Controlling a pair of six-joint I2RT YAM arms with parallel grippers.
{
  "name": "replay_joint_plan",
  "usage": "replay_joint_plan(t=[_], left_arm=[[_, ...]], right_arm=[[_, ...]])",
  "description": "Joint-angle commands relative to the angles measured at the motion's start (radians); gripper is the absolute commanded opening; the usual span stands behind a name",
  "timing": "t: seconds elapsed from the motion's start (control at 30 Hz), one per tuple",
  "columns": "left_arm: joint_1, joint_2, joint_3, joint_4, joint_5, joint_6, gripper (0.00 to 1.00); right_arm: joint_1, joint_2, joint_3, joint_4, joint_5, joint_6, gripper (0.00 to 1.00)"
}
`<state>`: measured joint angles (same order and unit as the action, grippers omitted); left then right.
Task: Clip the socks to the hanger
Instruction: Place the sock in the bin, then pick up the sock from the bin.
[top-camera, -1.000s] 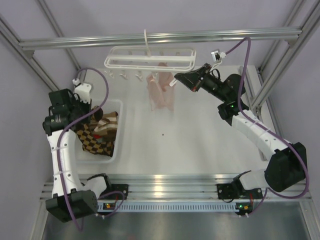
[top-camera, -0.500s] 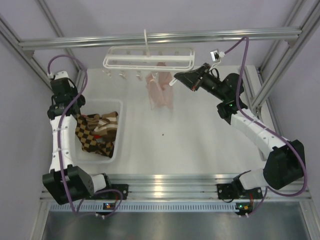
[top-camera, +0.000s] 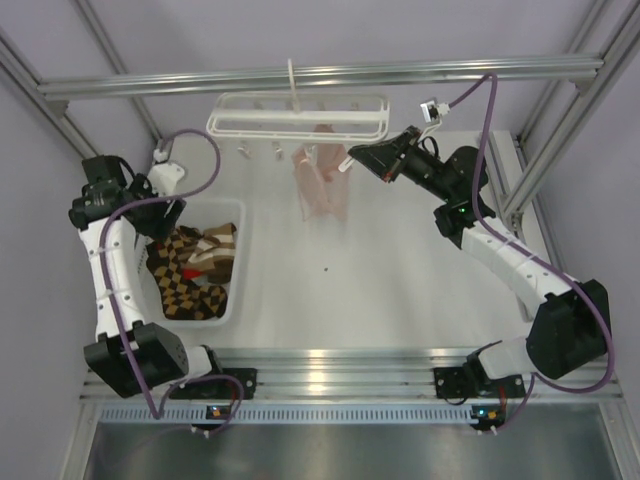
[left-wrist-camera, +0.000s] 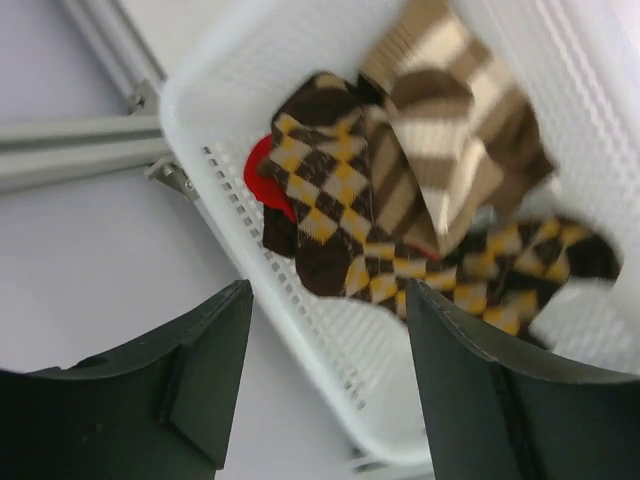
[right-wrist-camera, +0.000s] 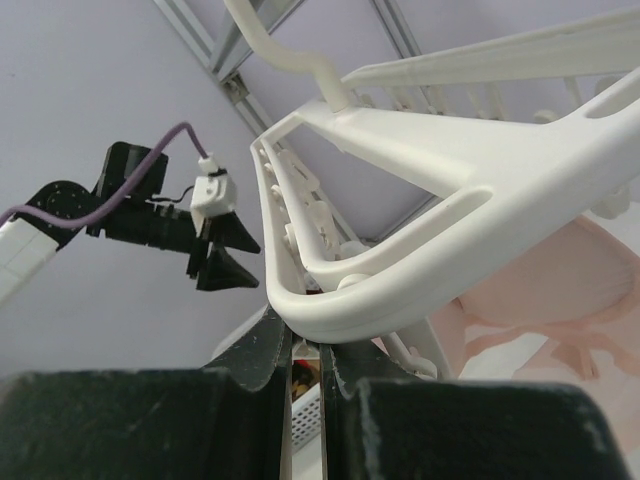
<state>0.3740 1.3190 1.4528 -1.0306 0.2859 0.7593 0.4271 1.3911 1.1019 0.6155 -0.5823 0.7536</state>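
Observation:
Argyle socks (top-camera: 175, 272) (left-wrist-camera: 340, 200) in dark brown and orange lie in a white basket (top-camera: 236, 265) on the left. My left gripper (top-camera: 165, 203) (left-wrist-camera: 330, 340) hovers over the basket's left wall (left-wrist-camera: 250, 225), open, nothing between its fingers. The white hanger (top-camera: 298, 115) (right-wrist-camera: 450, 150) hangs by its hook from the top rail. A pale pink sock (top-camera: 322, 185) (right-wrist-camera: 560, 290) dangles from one clip. My right gripper (top-camera: 350, 160) (right-wrist-camera: 305, 345) is shut, its fingertips pinching a white clip under the hanger's rounded end.
A tan-and-brown striped sock (left-wrist-camera: 450, 130) (top-camera: 212, 250) and something red (left-wrist-camera: 265, 180) share the basket. Aluminium frame posts (top-camera: 540, 150) rise along both table sides, and a cross rail (top-camera: 320, 75) carries the hanger. Empty clips (top-camera: 250, 150) hang left of the pink sock.
My left gripper has opened. The left arm swung up toward the back corner, then came back down over the basket's left side. The right arm and hanger stayed put.

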Motion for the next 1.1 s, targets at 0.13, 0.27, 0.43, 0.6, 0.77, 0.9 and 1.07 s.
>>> replay_joint_plan(t=[0.13, 0.27, 0.43, 0.6, 0.77, 0.9, 1.07], left_arm=[[0.045, -0.185, -0.269, -0.462, -0.069, 1.227, 0.65], [0.046, -0.172, -0.348, -0.467, -0.103, 1.458, 0.63], [0.048, -0.055, -0.382, -0.370, -0.091, 1.635, 0.76], [0.051, 0.019, -0.410, -0.362, -0.045, 1.814, 0.80], [0.054, 0.060, -0.462, -0.307, -0.064, 1.901, 0.79], [0.054, 0.089, -0.511, -0.280, -0.060, 1.904, 0.79], [0.052, 0.088, -0.612, -0.185, -0.036, 1.902, 0.71]], right_arm=[[-0.001, 0.016, 0.021, -0.054, -0.111, -0.020, 0.00], [-0.001, 0.014, 0.024, -0.057, -0.114, -0.025, 0.00], [-0.002, 0.006, 0.033, -0.066, -0.126, -0.026, 0.00], [-0.008, 0.026, 0.049, -0.046, -0.134, 0.004, 0.00], [-0.024, 0.037, 0.052, -0.031, -0.142, 0.033, 0.00], [-0.030, 0.040, 0.047, -0.023, -0.148, 0.043, 0.00], [-0.039, 0.046, 0.041, -0.023, -0.149, 0.050, 0.00]])
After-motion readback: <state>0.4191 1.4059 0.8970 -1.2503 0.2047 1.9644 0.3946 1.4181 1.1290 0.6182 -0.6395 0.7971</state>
